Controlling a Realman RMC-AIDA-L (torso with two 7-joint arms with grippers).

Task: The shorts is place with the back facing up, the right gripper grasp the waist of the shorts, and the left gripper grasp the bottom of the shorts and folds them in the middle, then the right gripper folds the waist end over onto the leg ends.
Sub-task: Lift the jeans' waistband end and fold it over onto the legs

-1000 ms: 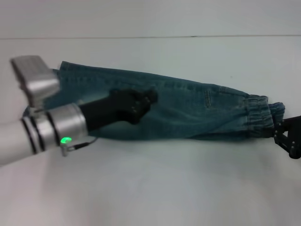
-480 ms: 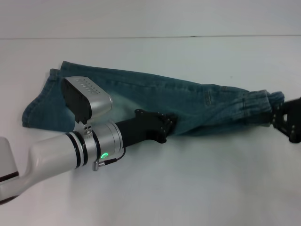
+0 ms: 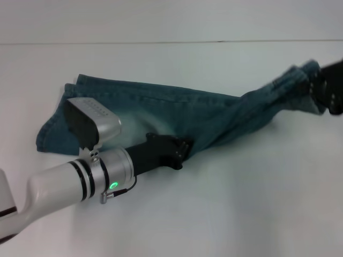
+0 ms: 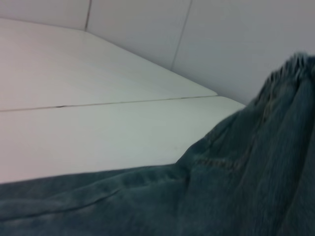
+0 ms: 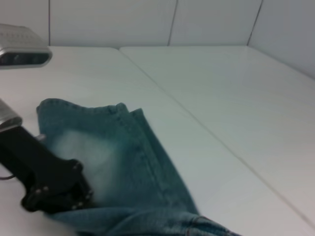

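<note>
Blue denim shorts (image 3: 161, 110) lie folded lengthwise on the white table (image 3: 225, 214), with the leg ends (image 3: 56, 120) at the left. At the far right, my right gripper (image 3: 323, 88) is shut on the elastic waist (image 3: 295, 80) and holds it lifted off the table. My left gripper (image 3: 182, 150) rests at the near edge of the shorts around their middle. The right wrist view shows the leg ends (image 5: 83, 105) lying flat and the left gripper (image 5: 64, 189) beside the denim. Denim (image 4: 236, 187) fills the lower part of the left wrist view.
A table seam (image 3: 161, 43) runs across the back, with a tiled wall (image 5: 211, 22) beyond it. My left forearm (image 3: 80, 179) reaches in from the lower left, over the near part of the table.
The right gripper has lifted the waist and carried it up and back. The left gripper came down from above the shorts to their near edge, and the shorts shifted slightly.
</note>
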